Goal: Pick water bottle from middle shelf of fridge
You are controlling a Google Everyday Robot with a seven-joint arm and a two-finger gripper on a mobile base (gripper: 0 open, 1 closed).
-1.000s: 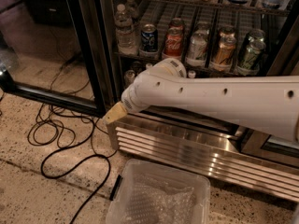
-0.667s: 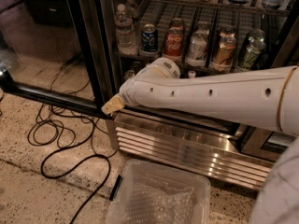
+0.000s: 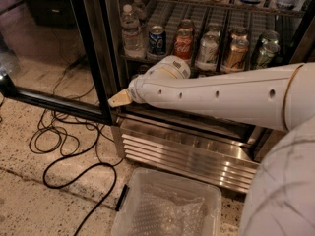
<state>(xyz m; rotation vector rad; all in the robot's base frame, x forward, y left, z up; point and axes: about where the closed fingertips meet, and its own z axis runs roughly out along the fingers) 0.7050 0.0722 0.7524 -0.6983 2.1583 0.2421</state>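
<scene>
The water bottle (image 3: pixel 131 31), clear and ribbed with a white cap, stands upright at the left end of the middle shelf (image 3: pixel 147 59) in the fridge (image 3: pixel 93 48). Soda cans (image 3: pixel 183 42) stand in rows to its right. My white arm (image 3: pixel 221 95) reaches across from the right in front of the shelf. My gripper (image 3: pixel 119 100) shows as a tan tip at the arm's left end. It is below the bottle, low at the fridge's opening, just above the louvred base (image 3: pixel 187 154), and holds nothing that I can see.
The fridge's glass door (image 3: pixel 49 58) stands open to the left, its black bottom rail (image 3: pixel 54 104) near the gripper. Black cables (image 3: pixel 74 149) loop on the speckled floor. A clear plastic bin (image 3: pixel 167 208) sits on the floor below the arm. The upper shelf (image 3: pixel 206 4) holds more cans.
My gripper has risen from in front of the louvred base to the lower edge of the fridge's opening. More of my arm fills the right side.
</scene>
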